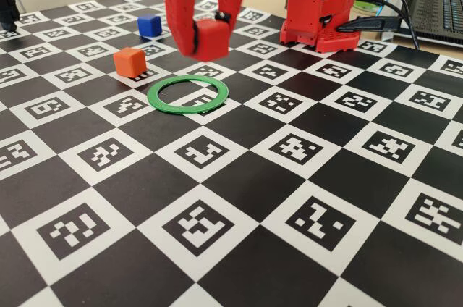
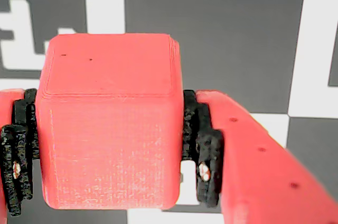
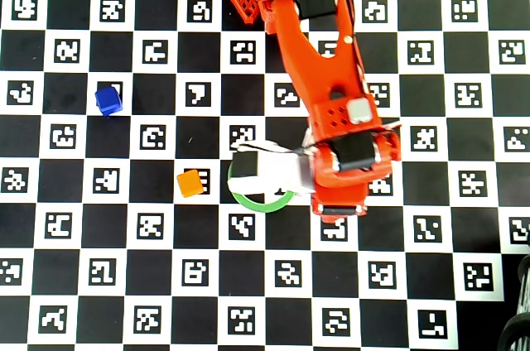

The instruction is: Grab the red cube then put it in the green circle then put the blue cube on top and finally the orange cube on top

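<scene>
Red cube [image 2: 108, 121] in hand [image 2: 108, 155]

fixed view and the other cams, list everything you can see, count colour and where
red cube: one, red, held off the board between the gripper fingers, above and behind the ring
green circle: one, green, flat on the board, empty in the fixed view
orange cube: one, orange, on the board left of the ring
blue cube: one, dark blue, on the board farther back
checkerboard mat: one, black and white squares with markers, covering the table
laptop: one, dark, far right edge behind the board
arm base: one, red, at the back of the board
gripper: one, red, shut on the red cube
</scene>
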